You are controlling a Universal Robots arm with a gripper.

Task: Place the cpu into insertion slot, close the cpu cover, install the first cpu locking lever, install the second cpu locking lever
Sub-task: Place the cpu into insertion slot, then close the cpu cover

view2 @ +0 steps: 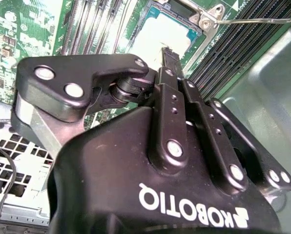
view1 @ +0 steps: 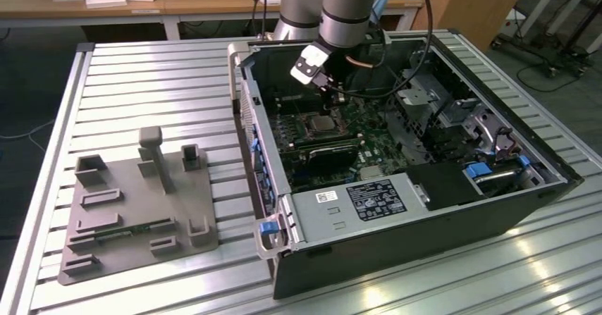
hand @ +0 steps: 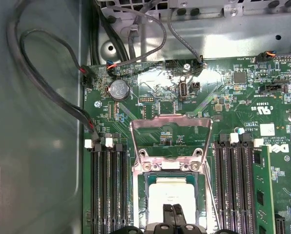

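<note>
Chip: the chip lies flat in the socket, silvery top up and square to the rim, so the first step looks done.
Socket place: near the middle of the green board, between two banks of memory slots.
Gripper: the gripper hangs over the chip's middle with its fingers drawn narrow, tips side by side and nothing between them. I cannot tell whether the tips touch the chip.
Cover: the cover stands tipped back from its hinge on the socket edge nearest the coin battery. It is not yet down over the chip.
Levers: one thin lever runs off from a socket corner. With the cover up, I judge both levers undone.
Left to do: cover down, then two levers. That is three steps of four, by my reading.
Edges: the raised cover fences one side of the socket, and the slot banks lie low along two others. Loose cables hang by the case wall, well apart from the socket.
Room: the case lies open-topped on the counter, so there is free space straight above the socket. Sideways room is tighter, most of all toward the cover.
Counter: a grey holder sits beside the case, toward the counter edge on the exterior view's left.
</note>
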